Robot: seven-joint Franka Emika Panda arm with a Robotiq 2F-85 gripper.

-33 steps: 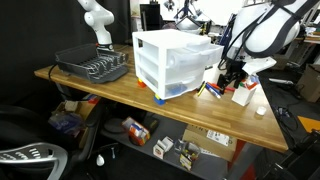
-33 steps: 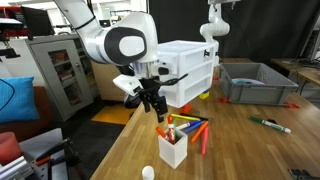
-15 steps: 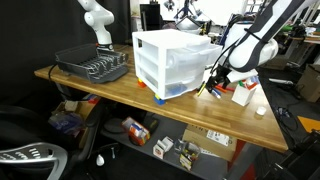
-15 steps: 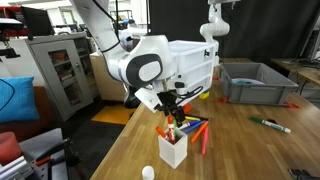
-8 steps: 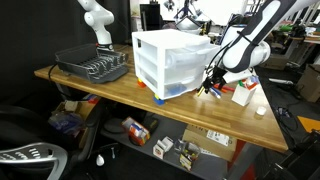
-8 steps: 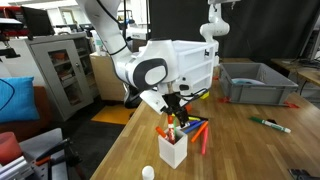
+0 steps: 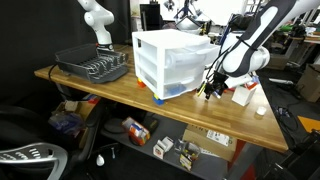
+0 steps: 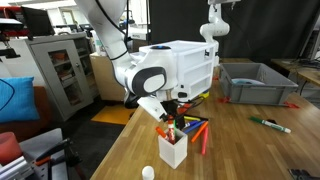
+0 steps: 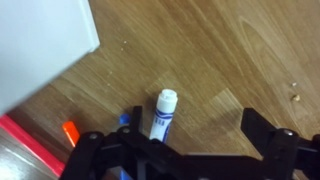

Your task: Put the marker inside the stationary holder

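Note:
A white marker with a blue label (image 9: 162,113) lies on the wooden table. In the wrist view it sits between my gripper's (image 9: 185,135) open fingers, close to the left one. In both exterior views the gripper (image 7: 212,88) (image 8: 170,115) is low over the table beside the drawer unit. The stationary holder (image 7: 243,94) (image 8: 172,149) is a small white box with pens sticking up. It stands just next to the gripper. I cannot tell if the fingers touch the marker.
The large white three-drawer unit (image 7: 172,62) (image 9: 40,40) stands right beside the gripper. Loose orange, red and blue markers (image 8: 202,133) (image 9: 70,131) lie nearby. A green marker (image 8: 270,125), a grey bin (image 8: 255,80), a dish rack (image 7: 95,65) and a small white cylinder (image 8: 148,172) are on the table.
The arm has swung from above the holder toward the drawer unit and come down close to the table, with the open fingers now around the white marker.

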